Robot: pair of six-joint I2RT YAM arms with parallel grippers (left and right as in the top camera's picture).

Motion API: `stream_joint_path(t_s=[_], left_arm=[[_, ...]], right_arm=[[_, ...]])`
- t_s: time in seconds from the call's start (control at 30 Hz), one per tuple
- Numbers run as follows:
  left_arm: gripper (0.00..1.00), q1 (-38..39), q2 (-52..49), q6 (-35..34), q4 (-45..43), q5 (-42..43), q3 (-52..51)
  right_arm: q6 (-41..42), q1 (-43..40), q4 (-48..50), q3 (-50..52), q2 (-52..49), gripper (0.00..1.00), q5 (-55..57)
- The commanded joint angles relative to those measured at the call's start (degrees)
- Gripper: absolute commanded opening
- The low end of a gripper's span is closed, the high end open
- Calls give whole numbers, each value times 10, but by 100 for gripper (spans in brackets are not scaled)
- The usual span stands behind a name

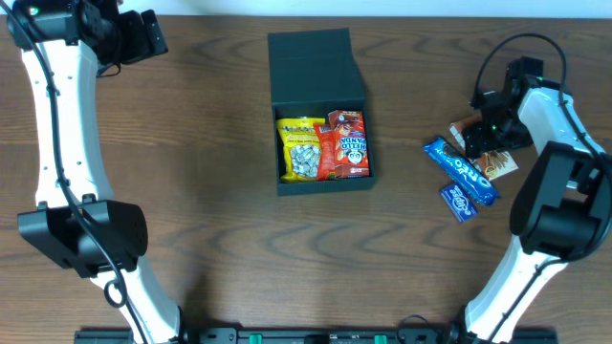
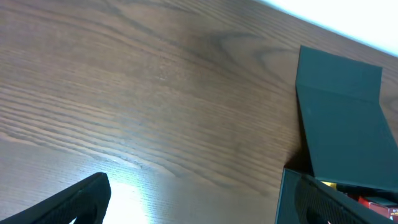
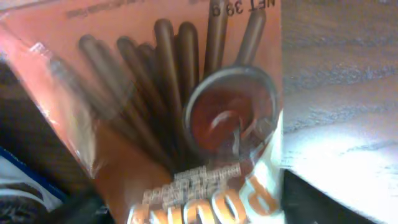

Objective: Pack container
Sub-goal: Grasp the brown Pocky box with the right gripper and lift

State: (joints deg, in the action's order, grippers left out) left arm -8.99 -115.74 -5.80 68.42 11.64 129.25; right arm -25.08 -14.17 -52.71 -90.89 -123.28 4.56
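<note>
Teal-green matte cardboard: the container (image 1: 325,185), one item, roughly square, standing mid-counter (image 1: 191,191) on dark wood grain. Its hinged lid (image 1: 311,62) is thrown back toward the far edge, leaving the mouth fully open. Contents at present: one yellow packet (image 1: 300,148) at the left and two overlapping red packets (image 1: 344,145) at the right, side by side and covering most of the floor (little bare bottom shows).

Awaiting packing, well apart from the container on the right side:
- long blue biscuit packet (image 1: 462,172)
- small blue packet (image 1: 459,203), just beside it
- orange-brown packet (image 3: 155,93) of chocolate-dipped sticks, partly under the right arm (image 1: 555,124)

Right arm: head down over the orange-brown packet, which fills its wrist view at very close range. Going by the dark shapes in that view's lower corners, the right jaws stand either side of the packet. Whether they have clenched on it cannot be told.

Left arm (image 1: 57,124): parked at the far left corner. The left jaws are released wide with nothing between them, and the lid shows off to one side of its view.

Step in hand, by judgement: pick-up of the fourth snack. The next move calls for:
- a firm pinch on the crinkly film
- a lift clear of the blue packets
- a carry left across bare counter
- a drop onto or beside the three packets already inside, keeping off the lid
</note>
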Motion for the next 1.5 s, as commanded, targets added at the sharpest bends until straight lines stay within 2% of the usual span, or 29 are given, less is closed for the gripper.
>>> stream_joint_path(t_s=[0.0, 0.3, 0.5, 0.77, 0.93, 1.27, 1.47], left_arm=[[95, -3, -8, -4, 3, 0, 3], [95, -3, -8, -4, 3, 0, 3], [95, -3, -8, -4, 3, 0, 3], [95, -3, -8, -4, 3, 0, 3], [95, -3, -8, -4, 3, 0, 3], [95, -4, -8, -4, 3, -5, 3], [95, -4, -8, -4, 3, -20, 3]], right_arm=[[9, 3, 3, 3, -10, 64, -5], [56, 3, 0, -12, -9, 65, -3], [99, 10, -63, -95, -8, 61, -10], [140, 54, -161, -236, -8, 58, -89], [179, 123, -205, -293, -8, 58, -126], [313, 335, -210, -296, -8, 59, -145], [448, 426, -192, -296, -8, 58, -107]])
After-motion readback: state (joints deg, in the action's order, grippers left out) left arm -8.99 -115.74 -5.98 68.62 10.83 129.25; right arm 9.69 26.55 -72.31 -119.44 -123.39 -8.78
